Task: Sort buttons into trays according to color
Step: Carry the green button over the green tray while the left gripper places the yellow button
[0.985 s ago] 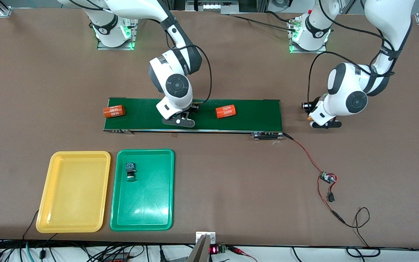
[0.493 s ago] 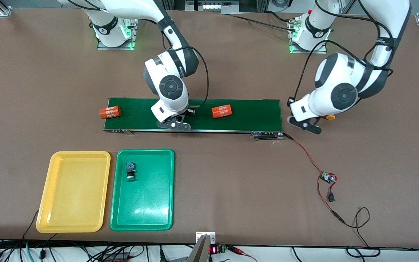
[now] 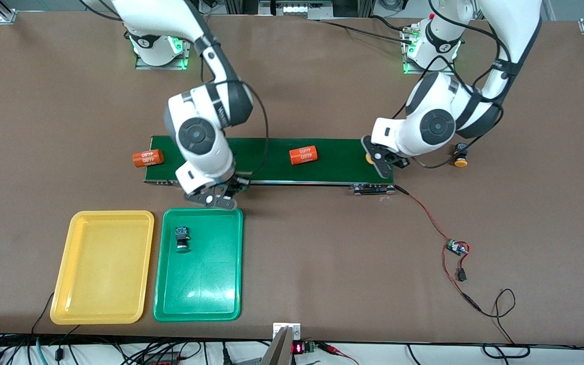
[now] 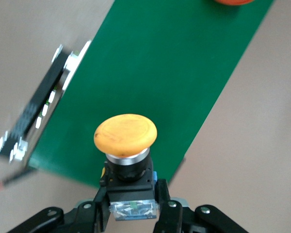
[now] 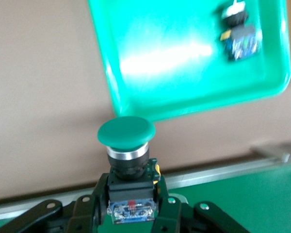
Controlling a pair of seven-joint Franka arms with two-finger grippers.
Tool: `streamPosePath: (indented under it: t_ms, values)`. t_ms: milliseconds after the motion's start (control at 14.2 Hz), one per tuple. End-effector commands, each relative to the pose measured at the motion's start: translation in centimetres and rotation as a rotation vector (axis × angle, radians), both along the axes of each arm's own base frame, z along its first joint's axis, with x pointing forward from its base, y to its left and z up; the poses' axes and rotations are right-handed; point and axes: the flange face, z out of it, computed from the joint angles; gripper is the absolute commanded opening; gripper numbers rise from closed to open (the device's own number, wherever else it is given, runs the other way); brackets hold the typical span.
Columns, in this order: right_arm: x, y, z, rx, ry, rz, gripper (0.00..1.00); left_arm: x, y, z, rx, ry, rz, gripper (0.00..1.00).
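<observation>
Gripping a green-capped button [image 5: 126, 160], the right gripper [image 3: 210, 196] hangs by the green tray [image 3: 198, 309]; the left gripper [image 3: 382, 161] clamps a yellow-capped button [image 4: 126, 145] over the conveyor belt [image 3: 332, 167].

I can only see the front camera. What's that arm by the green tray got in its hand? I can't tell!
Observer: The right end effector, over the table beside the shallow green plastic tray, is shut on a push-button switch with a round green cap.
Operator: And the other arm?
Observer: The left end effector, over the long dark green conveyor belt, is shut on a push-button switch with a round yellow-orange cap.
</observation>
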Motion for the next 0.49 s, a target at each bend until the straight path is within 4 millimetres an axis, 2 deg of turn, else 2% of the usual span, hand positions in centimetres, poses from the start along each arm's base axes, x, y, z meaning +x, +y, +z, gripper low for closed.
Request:
streamPosePath:
  t_ms: [0,141,282,352,422]
  values:
    - [4.2,-2.0,-0.6,-0.008,-0.035,0.061,0.21,-0.2,-2.3,-0.4,-0.084,-0.058,-0.180,0.17]
    - [5.6,-3.5,-2.2,-0.022,-0.031,0.098,0.21,-0.9,-3.6,-1.1,-0.088,-0.094,-0.310,0.17]
    - [6.4,-4.6,-3.4,-0.025,-0.043,0.122,0.21,-1.4,-3.8,-1.8,-0.042,-0.115,-0.407,0.19]
    - [6.7,-4.7,-4.5,-0.028,-0.056,0.127,0.21,-1.4,-3.9,-2.2,-0.028,-0.116,-0.431,0.28]
    - [7.1,-4.9,-5.6,-0.029,-0.081,0.143,0.21,-1.6,-4.2,-2.4,-0.027,-0.113,-0.438,0.66]
